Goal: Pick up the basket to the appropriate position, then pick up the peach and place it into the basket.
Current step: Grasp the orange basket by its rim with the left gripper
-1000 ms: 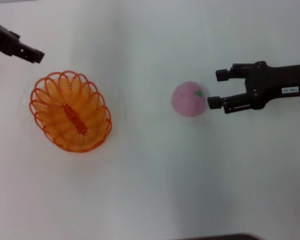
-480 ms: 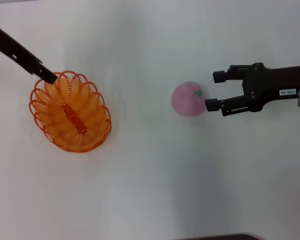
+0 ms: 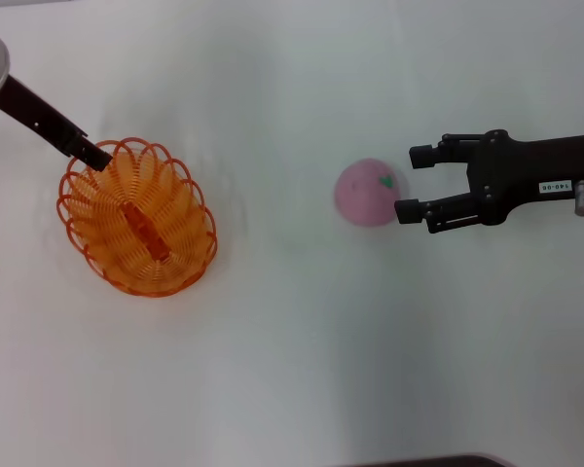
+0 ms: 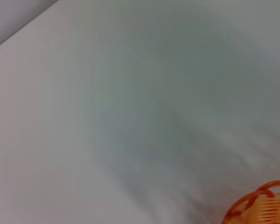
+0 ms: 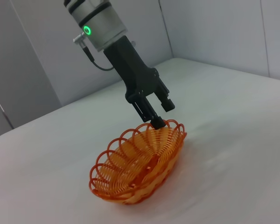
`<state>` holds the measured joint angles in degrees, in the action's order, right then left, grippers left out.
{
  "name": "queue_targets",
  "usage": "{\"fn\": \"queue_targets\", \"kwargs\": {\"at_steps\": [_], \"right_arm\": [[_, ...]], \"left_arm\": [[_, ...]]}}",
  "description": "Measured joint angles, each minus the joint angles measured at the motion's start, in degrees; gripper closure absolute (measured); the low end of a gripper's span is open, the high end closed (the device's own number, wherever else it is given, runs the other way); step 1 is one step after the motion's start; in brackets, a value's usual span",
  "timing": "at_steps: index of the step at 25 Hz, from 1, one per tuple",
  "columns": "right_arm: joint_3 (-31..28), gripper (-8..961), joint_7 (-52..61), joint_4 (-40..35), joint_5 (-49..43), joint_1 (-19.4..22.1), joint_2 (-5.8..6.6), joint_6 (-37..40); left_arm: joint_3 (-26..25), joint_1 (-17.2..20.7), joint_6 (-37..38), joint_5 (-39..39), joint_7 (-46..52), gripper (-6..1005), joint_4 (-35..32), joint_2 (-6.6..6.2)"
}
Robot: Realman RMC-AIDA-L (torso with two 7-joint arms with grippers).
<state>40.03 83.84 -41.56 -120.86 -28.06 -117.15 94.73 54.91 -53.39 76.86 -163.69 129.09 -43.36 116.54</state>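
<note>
Left gripper spread over rim of oval orange looped-wire basket at frame left, nothing lifted yet; right gripper agape beside round pale-pink peach, centre-right, ungrasped; both steps pending

basket on bench | peach well right of basket | left gripper at basket's far-left rim | right gripper further right, beside peach

One basket, one peach, apparently nothing else loose.
</note>
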Motion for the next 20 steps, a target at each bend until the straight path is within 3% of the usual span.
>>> {"fn": "queue_targets", "kwargs": {"at_steps": [4, 9, 15, 20], "right_arm": [[-0.03, 12, 0.00, -0.01, 0.11, -0.01, -0.01, -0.12], [-0.04, 12, 0.00, -0.01, 0.10, -0.45, -0.01, -0.32], [-0.09, 13, -0.08, -0.01, 0.22, -0.63, 0.05, -0.60], [-0.13, 13, -0.11, 0.03, 0.23, -0.66, 0.08, -1.13]], "left_arm": [[0.10, 0.09, -1.03, -0.03, -0.16, 283, 1.66, -0.06], [0.75, 0.00, -2.11, -0.05, -0.87, 358, 3.57, -0.04], [1.40, -0.40, -2.21, 0.22, -1.58, 574, 3.55, 0.36], [1.39, -0.73, -2.20, 0.44, -3.27, 687, 4.18, 0.58]]}}
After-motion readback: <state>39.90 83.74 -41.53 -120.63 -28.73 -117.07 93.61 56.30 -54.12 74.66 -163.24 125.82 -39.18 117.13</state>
